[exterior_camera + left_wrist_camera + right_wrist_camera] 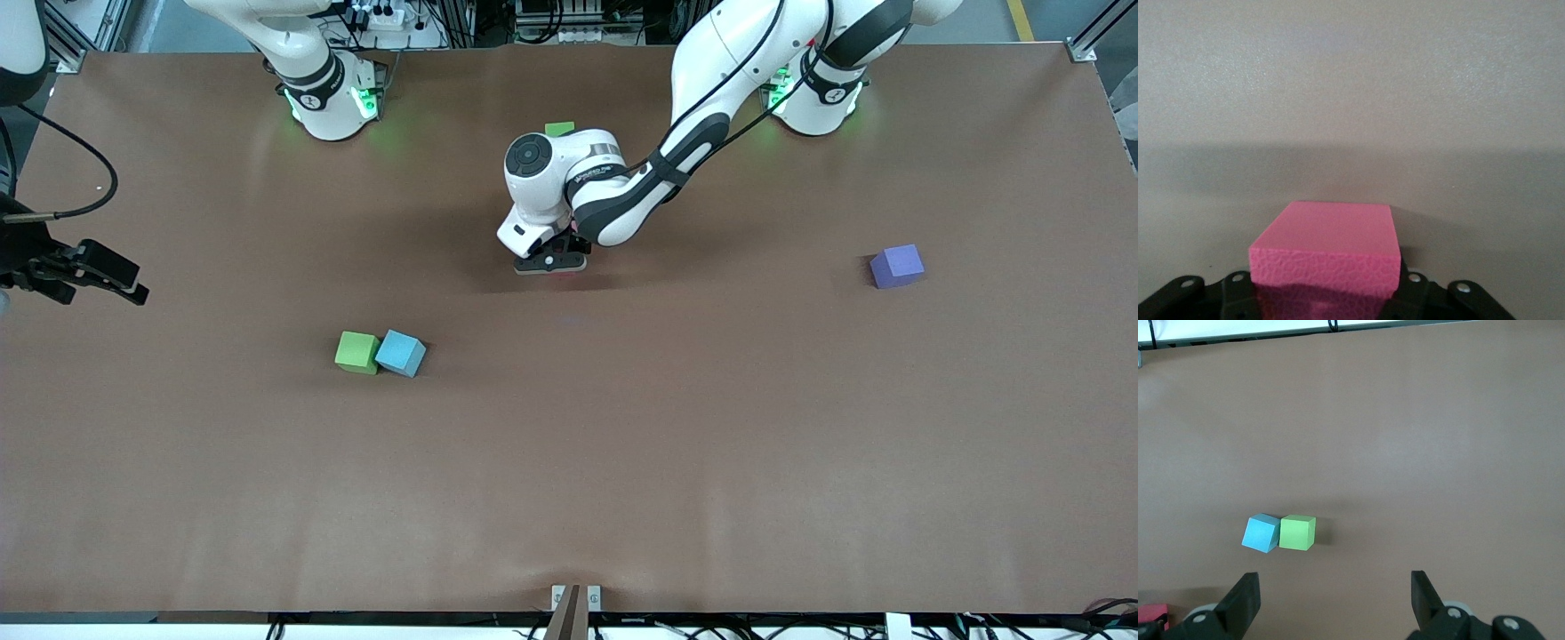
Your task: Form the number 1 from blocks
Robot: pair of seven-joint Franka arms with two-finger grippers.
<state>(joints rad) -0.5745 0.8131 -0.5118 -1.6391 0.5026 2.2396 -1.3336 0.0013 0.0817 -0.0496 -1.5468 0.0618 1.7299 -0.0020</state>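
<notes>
Pink block (1328,247) sits pinched in the left end effector (551,260) mid-counter; right end effector (1335,600) waits spread. Green block (357,351), blue block (401,353) and purple block (896,265) lie scattered, so most remains.

The table (711,444) is a flat, plain brown. On it sit a lime green block (357,352) and a sky blue block (401,354), each 1 solid colour, and a purple block (897,266). A second green block (559,129) peeks out above the left arm's wrist. The pink block (1328,250) is bright, its side pebbled with a cracked foam texture. Both arms are glossy white with black joints, green lights glowing at their bases. The right gripper (1331,600) is black, as is the left gripper (552,260).
</notes>
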